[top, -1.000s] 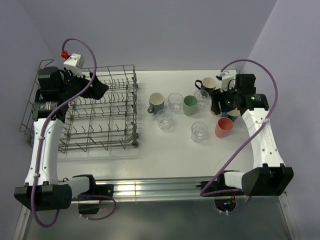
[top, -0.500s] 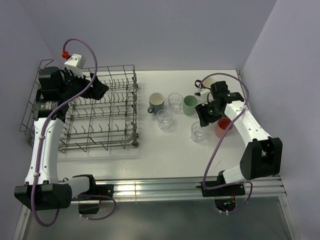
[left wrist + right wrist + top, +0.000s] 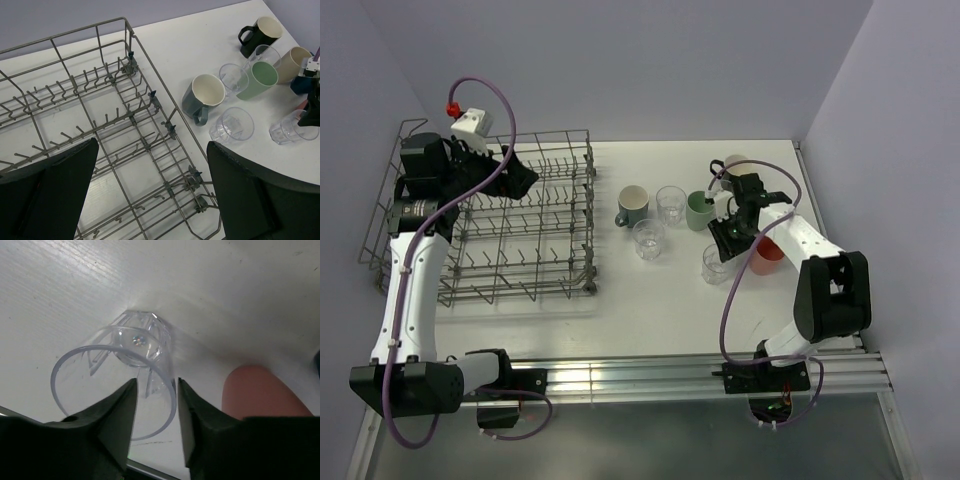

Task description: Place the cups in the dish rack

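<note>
My right gripper [image 3: 156, 385] hangs over a clear glass [image 3: 137, 342] that stands upright on the white table [image 3: 650, 290], with a coral cup [image 3: 260, 390] just to its right. My fingers are partly apart and straddle the glass's rim: one sits over the open mouth, the other just outside the wall, and I see a gap between the inner finger and the rim, so nothing is clamped. My left gripper [image 3: 152, 150] hovers spread wide, holding nothing, above the dish rack [image 3: 590, 210] at the left of the table, well apart from the glass. Other cups, a grey-blue mug [image 3: 633, 205] among them, stand between.
</note>
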### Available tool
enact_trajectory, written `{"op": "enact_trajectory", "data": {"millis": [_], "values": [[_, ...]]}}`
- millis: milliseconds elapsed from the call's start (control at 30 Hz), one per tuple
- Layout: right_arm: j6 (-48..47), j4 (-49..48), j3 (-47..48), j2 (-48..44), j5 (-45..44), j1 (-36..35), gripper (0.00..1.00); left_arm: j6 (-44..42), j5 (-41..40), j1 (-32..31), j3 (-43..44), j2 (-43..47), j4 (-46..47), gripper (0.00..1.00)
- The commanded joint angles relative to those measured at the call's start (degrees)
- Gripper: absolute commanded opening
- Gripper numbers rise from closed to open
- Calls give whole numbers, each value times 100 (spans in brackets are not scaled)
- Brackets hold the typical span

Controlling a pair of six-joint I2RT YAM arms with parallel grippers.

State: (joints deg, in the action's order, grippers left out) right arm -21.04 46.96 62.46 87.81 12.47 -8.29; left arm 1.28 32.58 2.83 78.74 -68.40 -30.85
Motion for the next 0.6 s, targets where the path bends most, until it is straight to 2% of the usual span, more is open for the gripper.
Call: {"op": "enact_trajectory", "data": {"millis": [0,67,167,200,333,433,500,567], "values": [[-41,-310,-5,87,-25,-41,42,74,38,24,-52,11,211,99],[-32,-319,3,105,1,-49,36,135,38,16,-104,11,246,99],[-6,-337,3,70,27,-49,16,215,108,16,-192,20,290,99],[3,-328,21,9,36,-49,2,232,152,24,-218,29,281,99],[30,-223,249,-290,211,-41,0,224,222,16,-114,-15,98,99],[56,119,880,-527,641,-32,0,232,371,68,1,-16,-96,99],[170,348,1565,-650,1157,-6,0,363,678,165,-16,28,-27,99],[353,585,2286,-651,1520,-5,0,557,1459,393,-174,186,183,99]]}}
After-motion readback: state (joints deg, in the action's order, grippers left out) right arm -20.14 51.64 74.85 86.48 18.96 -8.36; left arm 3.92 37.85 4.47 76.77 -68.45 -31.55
